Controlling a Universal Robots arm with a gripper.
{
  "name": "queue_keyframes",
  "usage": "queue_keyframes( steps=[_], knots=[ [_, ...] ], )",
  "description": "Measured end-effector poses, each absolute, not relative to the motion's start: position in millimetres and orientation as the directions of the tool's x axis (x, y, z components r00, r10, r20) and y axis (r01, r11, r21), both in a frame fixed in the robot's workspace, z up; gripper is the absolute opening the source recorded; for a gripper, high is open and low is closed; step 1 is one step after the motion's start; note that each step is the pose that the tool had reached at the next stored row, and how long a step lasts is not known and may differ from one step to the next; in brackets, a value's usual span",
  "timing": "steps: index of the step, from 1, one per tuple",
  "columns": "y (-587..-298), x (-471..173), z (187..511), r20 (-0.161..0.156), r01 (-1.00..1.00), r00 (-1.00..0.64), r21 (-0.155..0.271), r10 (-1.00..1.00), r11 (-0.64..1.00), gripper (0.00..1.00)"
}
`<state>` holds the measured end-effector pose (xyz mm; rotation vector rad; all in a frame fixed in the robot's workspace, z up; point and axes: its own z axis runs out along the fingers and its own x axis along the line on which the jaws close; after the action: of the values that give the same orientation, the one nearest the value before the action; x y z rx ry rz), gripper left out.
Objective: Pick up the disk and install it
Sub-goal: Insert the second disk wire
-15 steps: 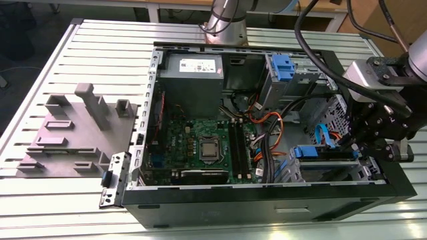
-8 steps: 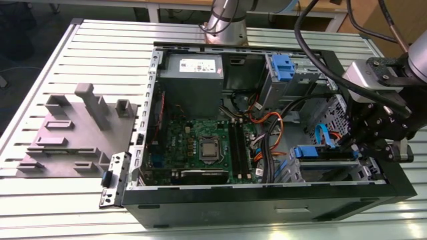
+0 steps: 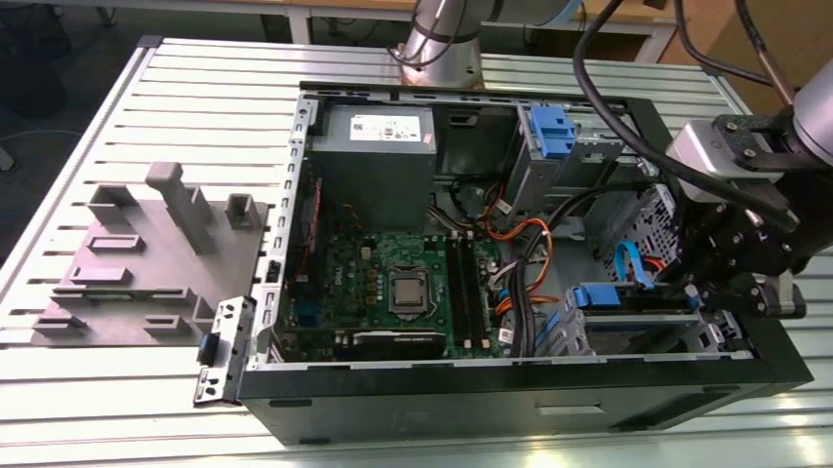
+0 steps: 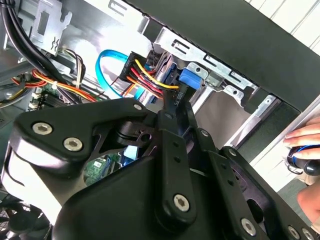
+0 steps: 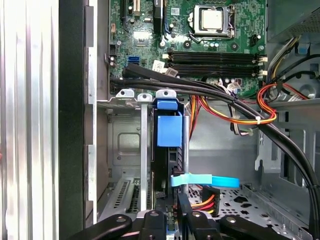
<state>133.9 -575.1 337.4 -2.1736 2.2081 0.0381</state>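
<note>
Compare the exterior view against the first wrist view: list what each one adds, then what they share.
The exterior view adds the grey fixture block on the slatted table, the power supply and the arm's base. The first wrist view adds a close look into the drive bay, with its perforated floor. Both show the processor socket, the orange and yellow wires and the disk with its blue rail, in the bay.

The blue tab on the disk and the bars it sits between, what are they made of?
The blue tab on the disk looks like plastic: solid colour, smooth, softly shiny, rounded edges. The bars of the drive cage look like bare sheet metal: silvery grey, thin, with bent tabs and punched holes. The robot's hand below seems black matte metal or hard plastic; I can't tell which.
</note>
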Motion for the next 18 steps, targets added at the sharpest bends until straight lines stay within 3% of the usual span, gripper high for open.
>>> queue_keyframes(
  steps=[18],
  knots=[
    [-571.2,141.7,333.8,-0.047,-1.0,-0.009,-0.006,-0.999,0.01,0.24]
  ],
)
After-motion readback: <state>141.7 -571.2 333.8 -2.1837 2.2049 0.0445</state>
